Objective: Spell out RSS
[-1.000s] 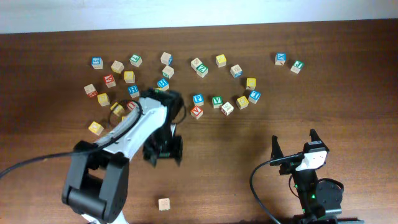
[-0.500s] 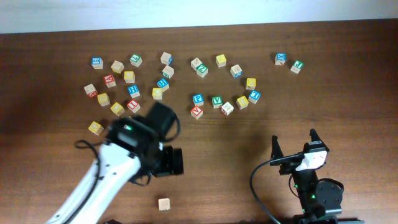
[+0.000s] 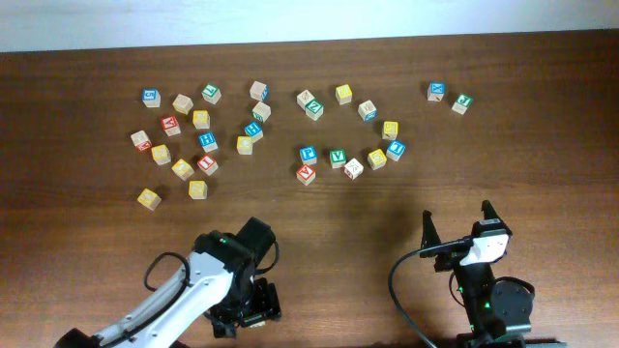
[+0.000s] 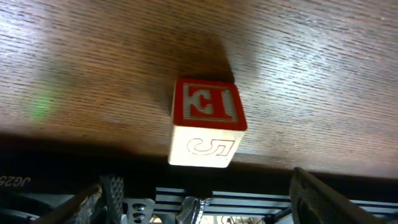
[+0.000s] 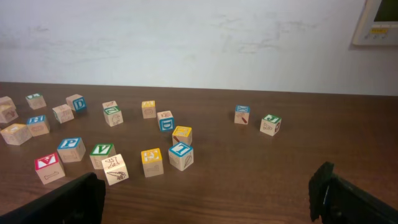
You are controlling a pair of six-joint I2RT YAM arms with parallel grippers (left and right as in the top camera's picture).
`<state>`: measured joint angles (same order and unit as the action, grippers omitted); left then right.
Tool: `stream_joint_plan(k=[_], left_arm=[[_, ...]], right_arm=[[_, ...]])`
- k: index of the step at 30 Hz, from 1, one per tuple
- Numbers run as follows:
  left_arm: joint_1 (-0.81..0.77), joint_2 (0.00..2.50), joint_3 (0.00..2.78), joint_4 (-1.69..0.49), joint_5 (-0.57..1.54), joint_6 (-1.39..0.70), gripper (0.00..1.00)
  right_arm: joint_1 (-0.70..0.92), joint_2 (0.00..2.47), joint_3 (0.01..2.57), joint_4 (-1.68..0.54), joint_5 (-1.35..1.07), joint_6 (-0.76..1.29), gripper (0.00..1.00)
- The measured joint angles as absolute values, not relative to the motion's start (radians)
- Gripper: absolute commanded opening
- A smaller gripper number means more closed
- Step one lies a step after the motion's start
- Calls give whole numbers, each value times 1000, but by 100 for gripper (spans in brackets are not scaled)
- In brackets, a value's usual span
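A wooden block (image 4: 205,118) with an S-shaped carving on top and a red letter face on its far side lies on the table just ahead of my left gripper (image 4: 208,205). The fingers are spread wide to either side, apart from the block. In the overhead view the left gripper (image 3: 247,309) is at the front edge and hides most of that block. My right gripper (image 3: 455,232) is open and empty at the front right, also in its wrist view (image 5: 205,205). Many letter blocks lie scattered across the far half of the table (image 3: 309,217).
Block clusters sit at the far left (image 3: 184,135), the middle (image 3: 338,155) and a pair at the far right (image 3: 450,97). The right wrist view shows the middle cluster (image 5: 149,158) ahead of a white wall.
My left arm has pulled back from the far-left block cluster to the table's front edge, coming down over the lone block there. The right arm has not moved.
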<state>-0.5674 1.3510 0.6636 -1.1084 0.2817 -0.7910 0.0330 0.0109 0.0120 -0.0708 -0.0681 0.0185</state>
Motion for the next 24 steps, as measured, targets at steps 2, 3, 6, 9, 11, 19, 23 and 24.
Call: stream_joint_plan(k=[2, 3, 6, 9, 11, 19, 23, 24], left_arm=[[-567, 1351, 664, -1093, 281, -791, 68], [-567, 1353, 664, -1090, 281, -794, 65], [-567, 1387, 664, -1053, 280, -783, 62], [-567, 1437, 664, -1023, 276, -775, 58], [-567, 1471, 664, -1023, 269, -771, 52], [-567, 1515, 664, -1003, 265, -761, 22], [-567, 1515, 666, -1006, 269, -760, 21], [-566, 1515, 670, -1009, 269, -758, 22]], right_arm=[[33, 11, 12, -71, -68, 18, 98], [33, 11, 12, -71, -68, 19, 98], [33, 11, 12, -71, -68, 19, 98], [33, 11, 12, -71, -68, 18, 98], [33, 11, 12, -71, -68, 19, 98], [33, 11, 12, -71, -68, 19, 98], [33, 11, 12, -71, -68, 18, 98], [33, 11, 12, -71, -68, 19, 98]])
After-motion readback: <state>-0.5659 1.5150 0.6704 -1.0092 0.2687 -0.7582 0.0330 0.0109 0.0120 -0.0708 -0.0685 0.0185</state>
